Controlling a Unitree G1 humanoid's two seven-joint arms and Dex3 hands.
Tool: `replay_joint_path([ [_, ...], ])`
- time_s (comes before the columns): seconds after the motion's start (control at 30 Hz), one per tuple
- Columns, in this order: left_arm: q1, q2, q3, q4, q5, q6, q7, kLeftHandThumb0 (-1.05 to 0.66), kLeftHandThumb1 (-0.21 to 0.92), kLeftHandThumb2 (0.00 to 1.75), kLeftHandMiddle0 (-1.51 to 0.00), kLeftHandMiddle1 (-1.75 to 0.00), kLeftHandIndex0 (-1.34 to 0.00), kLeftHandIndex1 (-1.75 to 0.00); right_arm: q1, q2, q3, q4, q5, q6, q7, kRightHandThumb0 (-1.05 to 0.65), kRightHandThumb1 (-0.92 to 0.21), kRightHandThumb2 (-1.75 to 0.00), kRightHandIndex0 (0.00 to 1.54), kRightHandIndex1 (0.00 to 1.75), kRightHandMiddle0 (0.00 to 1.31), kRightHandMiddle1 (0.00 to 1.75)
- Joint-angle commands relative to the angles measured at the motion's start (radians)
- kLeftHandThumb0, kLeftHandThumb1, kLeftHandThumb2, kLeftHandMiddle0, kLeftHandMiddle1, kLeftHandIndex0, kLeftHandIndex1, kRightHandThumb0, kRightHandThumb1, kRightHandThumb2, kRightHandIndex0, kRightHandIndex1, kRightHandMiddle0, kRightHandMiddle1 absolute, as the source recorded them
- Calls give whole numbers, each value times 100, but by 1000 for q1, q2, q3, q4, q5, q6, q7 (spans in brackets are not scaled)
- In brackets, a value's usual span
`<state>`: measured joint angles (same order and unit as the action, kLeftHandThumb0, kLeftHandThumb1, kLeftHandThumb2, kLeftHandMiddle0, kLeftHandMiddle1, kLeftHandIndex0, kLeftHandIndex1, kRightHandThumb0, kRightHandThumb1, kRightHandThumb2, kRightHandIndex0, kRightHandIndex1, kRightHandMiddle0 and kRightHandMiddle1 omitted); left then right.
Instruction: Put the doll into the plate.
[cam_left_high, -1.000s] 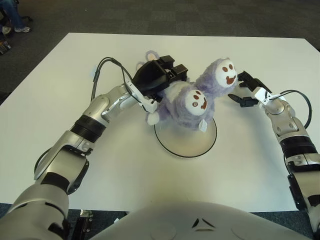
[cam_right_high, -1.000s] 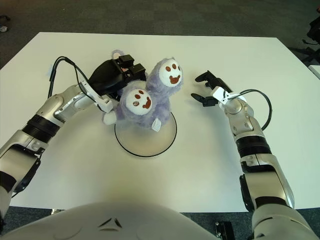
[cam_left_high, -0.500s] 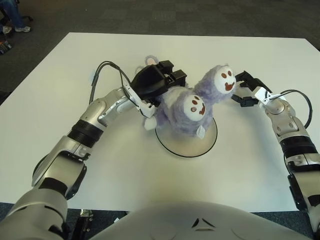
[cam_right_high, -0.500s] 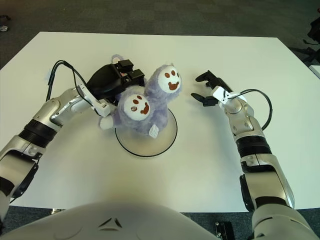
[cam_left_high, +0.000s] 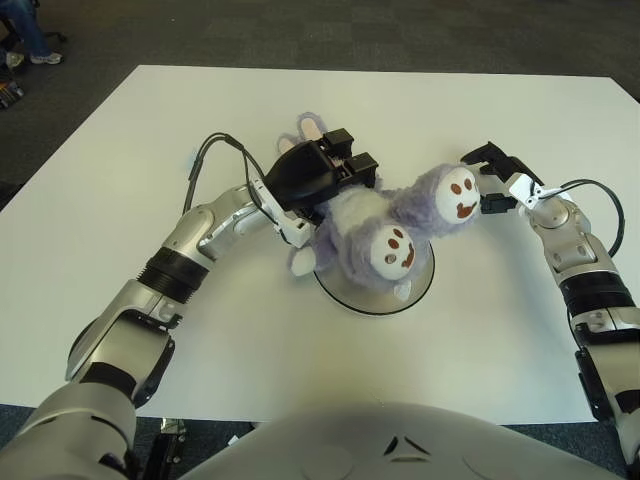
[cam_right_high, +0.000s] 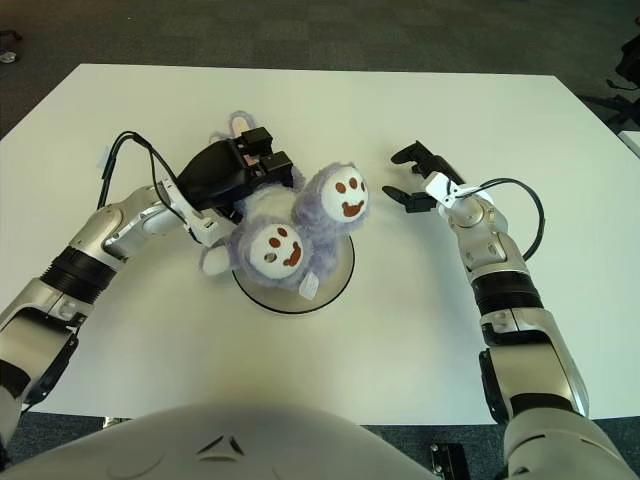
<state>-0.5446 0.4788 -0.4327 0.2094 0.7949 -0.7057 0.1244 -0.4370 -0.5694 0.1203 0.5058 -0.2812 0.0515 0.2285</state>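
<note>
Left robot hand (cam_right_high: 238, 168) is gripping the doll (cam_right_high: 290, 230) by the head, fingers curled into the purple plush at its neck. The doll, a purple plush toy, is sitting over the plate (cam_right_high: 338, 281); the lower foot is leaning over the plate's front-left, the upper foot over its far-right edge. Whether the base is fully seated on the plate is hidden by the fur.

Right robot hand (cam_right_high: 418, 180) is hovering just right of the doll, fingers spread, holding nothing, apart from the plush in the right eye view.

Judgement: placement step, nearly complete. To finish well, the body should be centred so neither foot is overhanging the rim, then lowered until the weight is on the plate before letting go. Fingers should be opened slowly and drawn back toward the far-left side, since fur could snag and tip the top-heavy toy onto the bench (cam_right_high: 150, 330).
</note>
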Motion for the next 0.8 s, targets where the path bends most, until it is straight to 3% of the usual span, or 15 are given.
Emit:
replay_joint_path([
  [0.0,-5,5,12,-9,12,-6,0,-1,51,104,-38,-156,-47,-175,81,28,22,54,2,85,46,-54,-67,-82,20,86,0,104],
  [0.2,-5,-1,11,-10,26,-6,8,-1,53,102,-37,-157,-44,-175,80,25,29,57,-10,72,45,-54,-66,-83,21,87,0,105],
  [0.4,3,-4,8,-23,23,-5,-8,-1,49,109,-38,-172,-42,-168,81,21,34,55,-15,64,48,-54,-65,-83,21,87,0,106],
  [0.53,6,-3,6,-30,16,-5,-23,-1,51,102,-43,-174,-44,-153,82,20,37,51,-19,67,49,-54,-65,-84,20,86,0,106],
  [0.77,10,-6,3,-33,11,-14,-34,-1,60,89,-38,-175,-40,-149,81,20,37,49,-20,77,50,-54,-66,-84,19,85,0,106],
])
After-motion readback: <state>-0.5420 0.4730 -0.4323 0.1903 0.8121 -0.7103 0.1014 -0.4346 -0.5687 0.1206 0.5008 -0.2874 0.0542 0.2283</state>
